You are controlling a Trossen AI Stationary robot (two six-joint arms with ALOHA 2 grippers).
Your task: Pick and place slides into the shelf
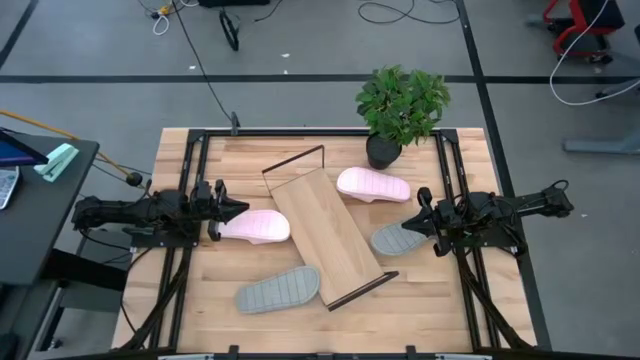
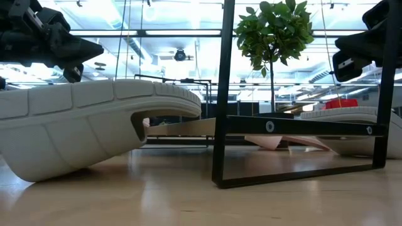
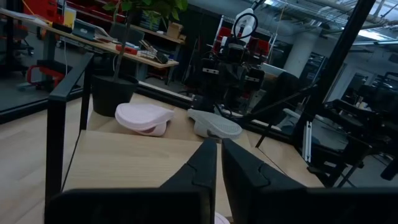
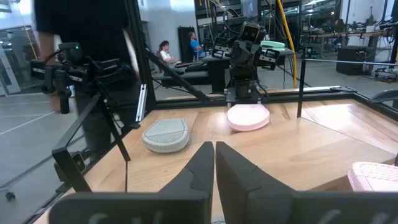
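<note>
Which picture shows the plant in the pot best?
The high view: the potted plant shows whole, leaves and pot, at the table's far edge. The low view shows only leaves and stem; the left wrist view shows mostly the pot; the right wrist view shows none.

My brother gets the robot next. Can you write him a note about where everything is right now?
Left gripper: shut, empty, at the pink slide left of the shelf.
Right gripper: shut, empty, by the grey-green slide right of the shelf.
Other pink slide lies near the plant; other grey-green slide lies sole up at the front.
Done: nothing, the shelf is bare.
Left: all four slides.
</note>
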